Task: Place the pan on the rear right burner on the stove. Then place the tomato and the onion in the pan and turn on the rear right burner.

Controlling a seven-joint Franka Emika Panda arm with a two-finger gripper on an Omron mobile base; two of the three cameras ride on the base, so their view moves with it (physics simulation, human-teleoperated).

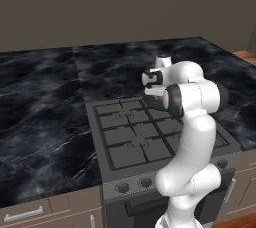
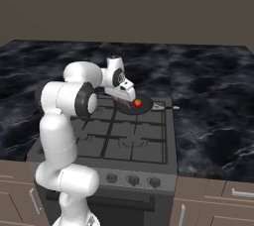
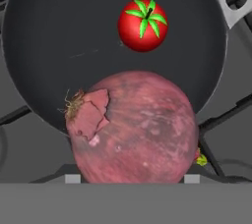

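Observation:
The dark pan (image 3: pixel 59 36) sits on the rear right burner of the stove (image 2: pixel 119 143), with its silvery handle (image 2: pixel 163 106) pointing right. In the pan lies the bright red tomato (image 3: pixel 142 24) with its green top, also visible from the base as the tomato (image 2: pixel 137 103). My gripper (image 3: pixel 132 178) hangs just over the pan's near rim, shut on the pinkish onion (image 3: pixel 133 127). That onion covers part of the rim. The gripper (image 2: pixel 123 102) is just left of the tomato, and the gripper (image 1: pixel 156 98) hovers over the stove (image 1: pixel 125 142) at its back right.
Black grates cover the other burners (image 1: pixel 131 146). Round knobs (image 2: pixel 131 179) line the stove's front. Dark marble counter (image 2: pixel 213 111) runs on both sides, with the wall close behind. My arm's elbow (image 1: pixel 195 97) looms over the stove's right half.

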